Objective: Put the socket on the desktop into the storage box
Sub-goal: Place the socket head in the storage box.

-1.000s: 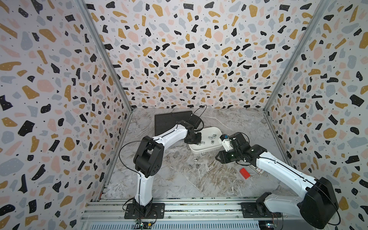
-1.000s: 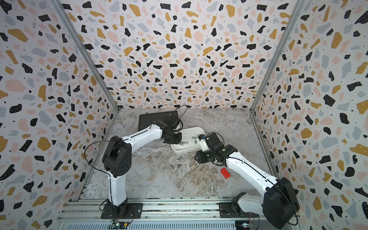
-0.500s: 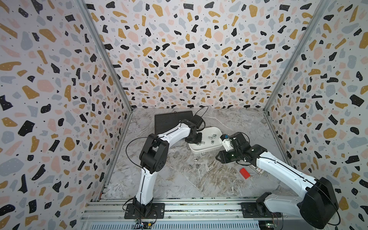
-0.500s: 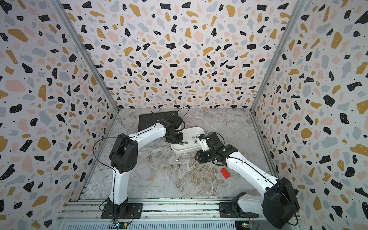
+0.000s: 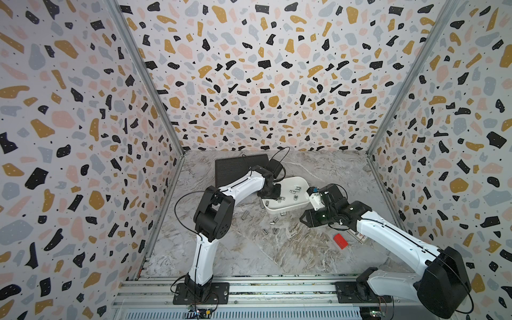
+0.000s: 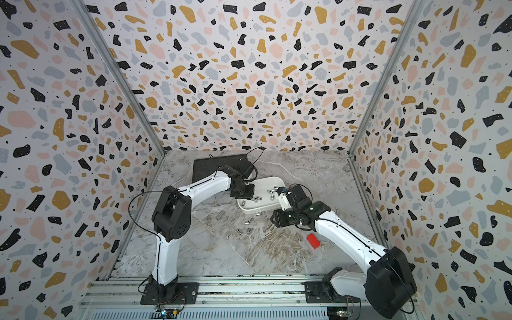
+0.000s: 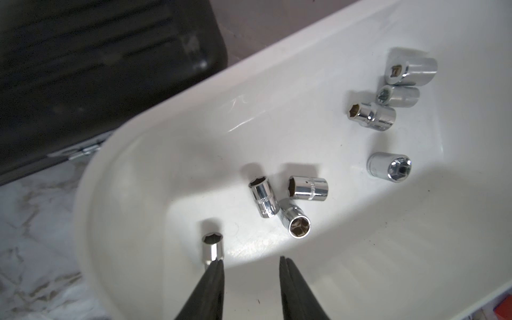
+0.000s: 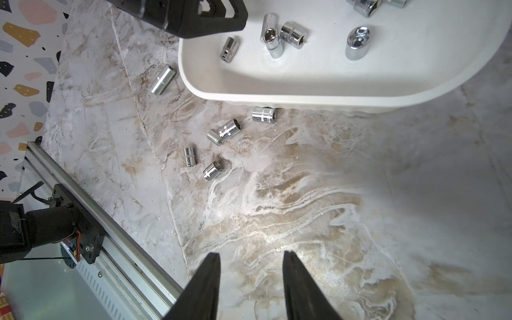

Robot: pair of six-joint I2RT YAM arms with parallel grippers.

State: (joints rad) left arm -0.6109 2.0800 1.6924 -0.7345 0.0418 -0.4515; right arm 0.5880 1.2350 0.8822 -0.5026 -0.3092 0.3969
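The white storage box sits mid-desktop with several chrome sockets inside. My left gripper hangs open over the box's left end. A small socket lies loose on the box floor, just by one fingertip. Several more sockets are scattered on the marble desktop in front of the box. One lies against the box's front wall. My right gripper is open over bare desktop, right of those sockets, holding nothing.
A black ribbed case lies behind the box at the back left. A small red block rests on the desktop beside my right arm. The metal rail runs along the front edge. Speckled walls close in three sides.
My left gripper has opened, and the small socket now lies free in the box. The left arm's elbow has shifted. The right gripper's fingers stand as before.
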